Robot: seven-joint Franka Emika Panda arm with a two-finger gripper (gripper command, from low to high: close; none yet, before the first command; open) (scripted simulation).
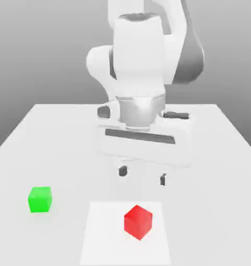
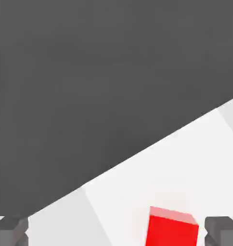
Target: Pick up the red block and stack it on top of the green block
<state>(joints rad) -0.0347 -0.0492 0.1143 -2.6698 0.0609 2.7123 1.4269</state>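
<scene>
The red block sits on a lighter square patch near the table's front edge, turned with a corner toward the exterior view. The green block rests on the table toward the exterior view's left, well apart from the red one. My gripper hangs above the table behind the red block, open, with nothing between its dark fingertips. In the hand view the red block lies between the two fingertips, nearer one of them, and below them.
The white table stretches around both blocks. A paler square patch marks the front middle. The arm's white body rises behind the gripper. The table's edge runs diagonally in the hand view, dark floor beyond it.
</scene>
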